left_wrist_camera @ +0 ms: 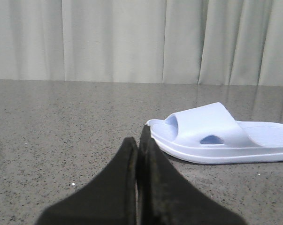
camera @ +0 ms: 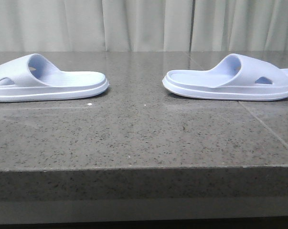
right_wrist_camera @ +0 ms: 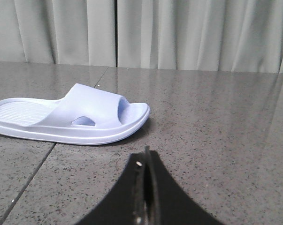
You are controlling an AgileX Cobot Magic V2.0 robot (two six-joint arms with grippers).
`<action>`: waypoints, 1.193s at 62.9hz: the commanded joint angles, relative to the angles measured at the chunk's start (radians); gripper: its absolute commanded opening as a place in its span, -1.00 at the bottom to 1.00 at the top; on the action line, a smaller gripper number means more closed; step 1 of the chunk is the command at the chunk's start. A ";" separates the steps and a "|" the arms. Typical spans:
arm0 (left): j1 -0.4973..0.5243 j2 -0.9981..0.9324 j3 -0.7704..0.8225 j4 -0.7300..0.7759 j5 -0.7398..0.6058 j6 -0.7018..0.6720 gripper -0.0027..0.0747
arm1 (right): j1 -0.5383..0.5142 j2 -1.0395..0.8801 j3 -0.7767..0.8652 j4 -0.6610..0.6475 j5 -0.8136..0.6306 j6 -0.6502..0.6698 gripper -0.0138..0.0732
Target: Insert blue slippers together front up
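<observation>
Two pale blue slippers lie sole-down on the dark stone table. In the front view one slipper (camera: 48,78) is at the far left and the other slipper (camera: 232,78) at the far right, heels facing each other across a gap. The left slipper also shows in the left wrist view (left_wrist_camera: 216,133), just beyond my left gripper (left_wrist_camera: 137,140), which is shut and empty. The right slipper shows in the right wrist view (right_wrist_camera: 71,119), beyond my right gripper (right_wrist_camera: 145,157), also shut and empty. Neither gripper shows in the front view.
The speckled grey stone table (camera: 144,138) has its front edge near the camera. A tile seam (camera: 265,126) runs diagonally at the right. Pale curtains (camera: 144,24) hang behind the table.
</observation>
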 commanded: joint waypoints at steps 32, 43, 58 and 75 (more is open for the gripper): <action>-0.005 -0.017 0.006 -0.003 -0.092 -0.003 -0.98 | -0.005 -0.017 -0.004 -0.007 -0.089 -0.005 -0.84; -0.005 -0.017 0.006 -0.003 -0.096 -0.003 -0.98 | -0.005 -0.017 -0.004 -0.007 -0.089 -0.005 -0.84; -0.005 -0.017 -0.001 -0.008 -0.157 -0.003 -0.98 | -0.005 -0.017 -0.012 -0.006 -0.132 -0.005 -0.84; -0.005 -0.001 -0.217 -0.026 -0.069 -0.003 -0.98 | -0.006 -0.008 -0.208 -0.006 0.014 -0.005 -0.84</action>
